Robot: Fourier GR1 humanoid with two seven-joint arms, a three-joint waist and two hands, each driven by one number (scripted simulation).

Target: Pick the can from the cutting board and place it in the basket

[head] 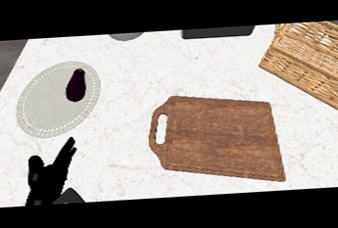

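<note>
Marble counter point(198, 75) fills the head view, pale with faint veins, and a darker strip of floor shows past its left edge. Next in size comes the wooden cutting board point(224, 137), lying near the middle–right; its long axis runs roughly left to right with a slight tilt, and its handle slot point(159, 130) faces left toward the plate. No can shows on the board, and none can be seen anywhere else in the view, so where the can is and which way it points cannot be told.

At the upper right sits the wicker basket point(310, 65), cut off by the edge of the view and well apart from the board; its inside is only partly visible. On the left lies a white plate point(38, 111) with a beaded rim, holding a dark eggplant point(76, 84) whose long axis runs nearly up and down. Along the far edge show a grey rounded object point(126, 36) and a dark flat object point(218, 32), both cropped.

The left hand point(49, 174) shows at the lower left — open, fingers straight and pointing up, below the plate. The right hand is out of sight.
</note>
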